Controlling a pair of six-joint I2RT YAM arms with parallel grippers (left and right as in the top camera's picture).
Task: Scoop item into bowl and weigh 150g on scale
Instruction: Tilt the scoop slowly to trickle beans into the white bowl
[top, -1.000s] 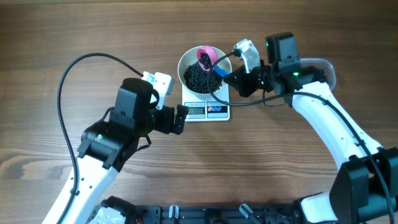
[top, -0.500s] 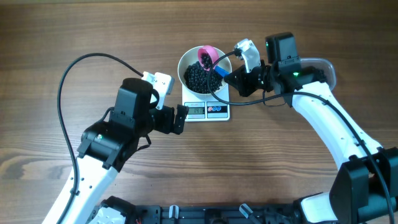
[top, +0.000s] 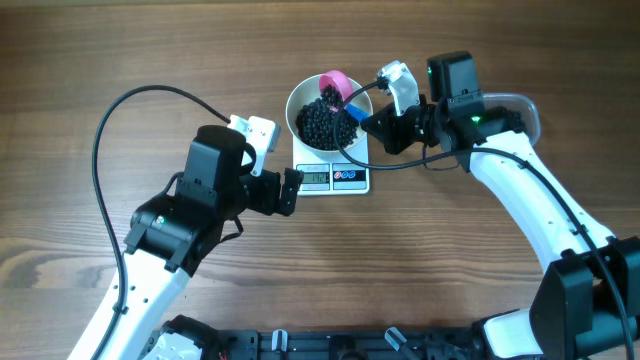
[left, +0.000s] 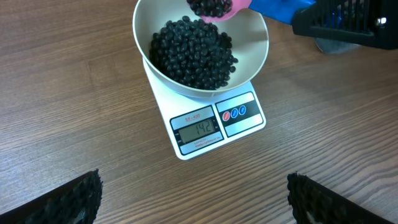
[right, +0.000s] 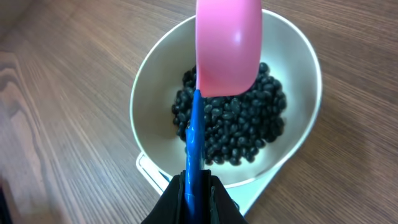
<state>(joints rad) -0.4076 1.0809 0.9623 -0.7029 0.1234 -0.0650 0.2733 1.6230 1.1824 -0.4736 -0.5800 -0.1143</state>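
Table: your brown wooden table (top: 100, 60) carried the scale toward its far edge, about midway between the side edges.
Right gripper: the right gripper (right: 193, 186) was clamped on the blue handle (right: 194, 137) of the small pink plastic scoop (right: 229, 43). The handle ran straight out from the jaws, with the cup over the bowl's far rim.
Left gripper: the left gripper (top: 293, 191) stood wide and empty, just off the scale's left near corner.
Scale: the flat white rectangular kitchen scale (left: 242, 115) faced its display to the near edge.
Bowl: the round white bowl (left: 258, 46) sat on the scale.
Beans: the small black beans (left: 193, 53) were heaped in the bowl, directly below the scoop.
Nearer arm: your right, judging by the scoop.
Views: the left wrist showed the display reading 142 and beans at the scoop's mouth. The right wrist showed the grip, with the cup's underside hiding its load.
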